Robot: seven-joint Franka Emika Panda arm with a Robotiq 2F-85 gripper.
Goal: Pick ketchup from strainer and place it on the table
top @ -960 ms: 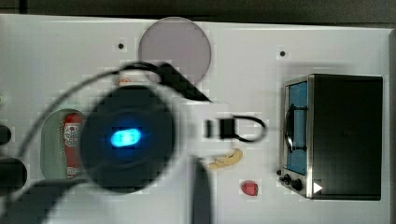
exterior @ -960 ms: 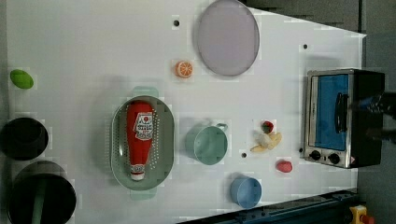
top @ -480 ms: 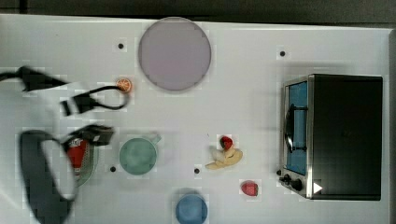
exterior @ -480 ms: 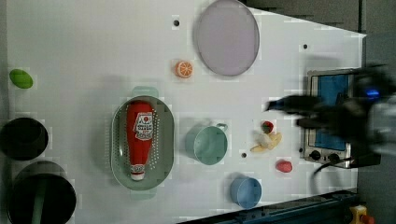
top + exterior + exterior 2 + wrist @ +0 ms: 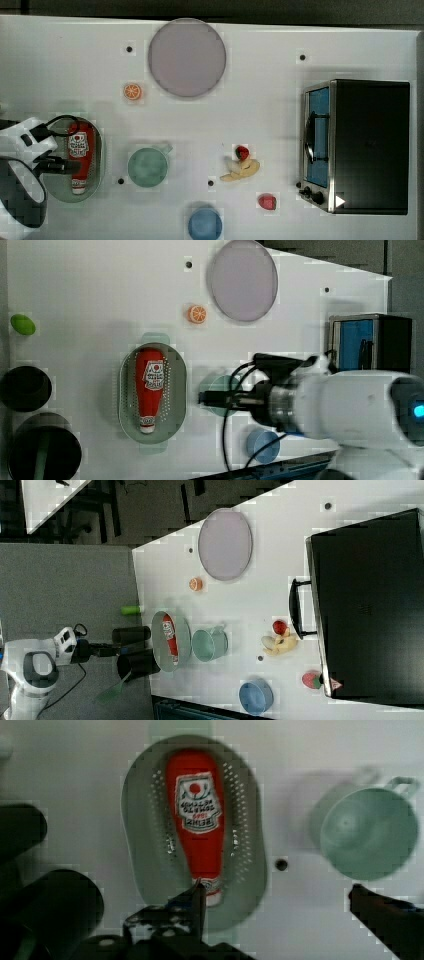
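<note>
While the large white table (image 5: 280,125) spreads beneath everything, a black toaster oven (image 5: 367,145) with a blue door is seen at the top view's right, and a round lilac-grey plate (image 5: 186,57) lies near the far edge. The pale green oval strainer (image 5: 152,392) is found at the left view's left of centre, and the red ketchup (image 5: 149,385) is laid lengthwise inside it on the perforated bottom, its white cap pointing toward the left view's bottom. The gripper (image 5: 280,907) is held above the cap end of the strainer with its fingers spread wide, one dark fingertip (image 5: 197,897) being seen over the bottle's cap and the other well apart beside the cup; nothing is pinched between them. A round darker green cup (image 5: 147,166) stands just beside the strainer, and a blue cup (image 5: 205,225) sits near the table's front edge. Smaller items are scattered between: a banana piece (image 5: 241,170) touching a strawberry (image 5: 242,152), another strawberry (image 5: 267,202), and an orange slice (image 5: 132,91).
</note>
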